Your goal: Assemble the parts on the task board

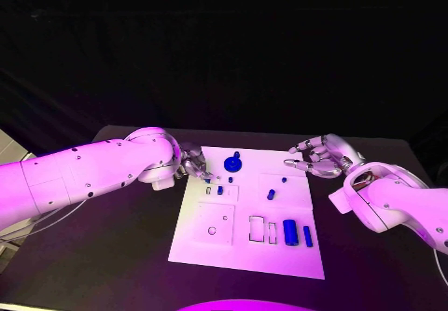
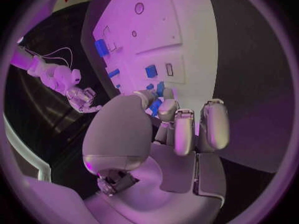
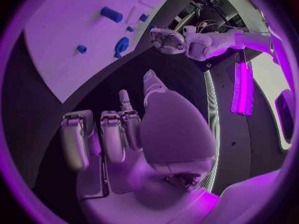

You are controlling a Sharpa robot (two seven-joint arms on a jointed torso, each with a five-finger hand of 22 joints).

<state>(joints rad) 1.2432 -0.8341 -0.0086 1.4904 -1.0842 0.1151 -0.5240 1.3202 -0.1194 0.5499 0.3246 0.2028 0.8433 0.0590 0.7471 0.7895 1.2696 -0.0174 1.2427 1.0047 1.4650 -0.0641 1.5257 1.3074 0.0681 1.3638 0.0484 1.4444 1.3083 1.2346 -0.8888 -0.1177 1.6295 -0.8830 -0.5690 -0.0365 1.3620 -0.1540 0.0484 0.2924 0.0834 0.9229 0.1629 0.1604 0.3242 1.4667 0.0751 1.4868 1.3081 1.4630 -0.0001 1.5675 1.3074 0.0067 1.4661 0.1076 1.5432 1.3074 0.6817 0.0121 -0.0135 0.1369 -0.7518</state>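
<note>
Left arm: white, comes in from the left edge of the head view and reaches to the left edge of the task board (image 1: 245, 256).
Left hand (image 1: 193, 162): sits at the board's upper left corner, fingers (image 2: 184, 129) curled downward over the board. In the left wrist view a small blue piece (image 2: 155, 106) shows right at the fingertips; whether it is pinched or merely lies beneath them, I cannot tell.
Task board: white plate lying flat in the middle of the black table (image 1: 112, 259), its long side running away from the robot.
Gear-shaped part (image 1: 234, 162): blue, round, near the board's far edge, just beside the left hand.
Small parts: 1 short blue piece (image 1: 220, 190) next to a small slot in the board's left half; 2 blue pieces lie right of centre, apart from the others.
Cylinder (image 1: 291, 232): the largest blue part, lying on the board's near right area, with a thin blue bar (image 1: 308, 236) just beside it on the right.
Recesses: outlined rectangular slots (image 1: 257, 229) left of the cylinder, and a square panel with a small round hole (image 1: 212, 230) further left.
Right hand (image 1: 320, 157): hovers over the table just off the board's upper right corner, fingers (image 3: 114, 134) loosely curled and apart, holding nothing.
Right arm: white, enters from the right edge of the head view.
</note>
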